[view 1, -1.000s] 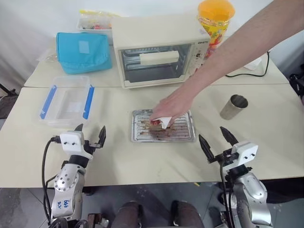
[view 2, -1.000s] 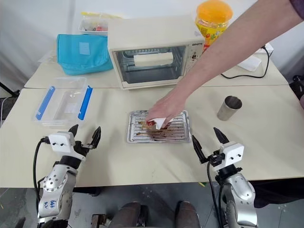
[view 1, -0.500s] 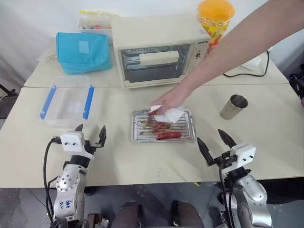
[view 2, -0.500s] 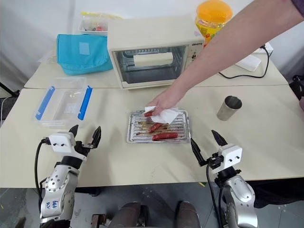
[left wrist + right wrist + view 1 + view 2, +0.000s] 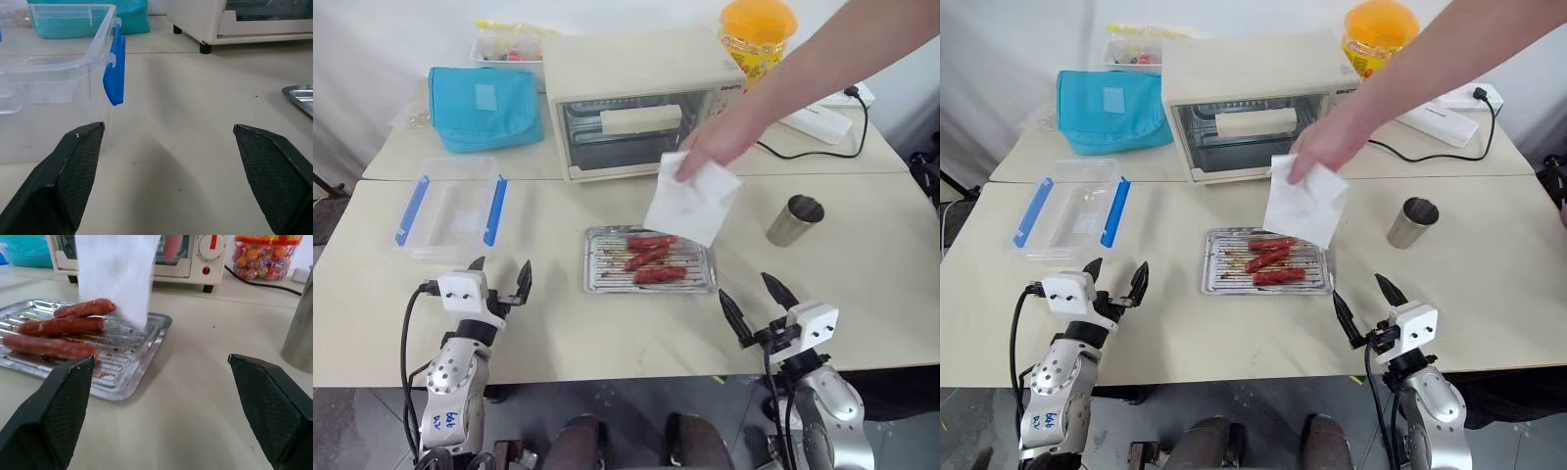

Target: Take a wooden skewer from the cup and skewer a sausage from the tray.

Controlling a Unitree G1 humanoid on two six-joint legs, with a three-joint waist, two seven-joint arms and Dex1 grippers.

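The silver tray (image 5: 595, 266) lies mid-table with three brown sausages (image 5: 647, 258) in it, also seen in the right wrist view as sausages (image 5: 49, 346) on the tray (image 5: 146, 363). The steel cup (image 5: 795, 221) stands to the tray's right; a wooden skewer is hidden or out of view. My left gripper (image 5: 500, 266) hovers open near the front left edge, empty. My right gripper (image 5: 744, 287) is open and empty, just front-right of the tray. A person's hand holds a white tissue (image 5: 690, 201) above the tray.
A toaster oven (image 5: 641, 103) stands behind the tray, with an orange-lidded jar (image 5: 756, 39) and a power strip (image 5: 818, 122) to its right. A clear box with blue clips (image 5: 450, 206) sits at the left, a blue bag (image 5: 484, 106) behind it. The person's arm crosses the back right.
The person's hand has lifted the tissue off the tray, up and toward the back right, uncovering three sausages. Both grippers have stayed almost still.
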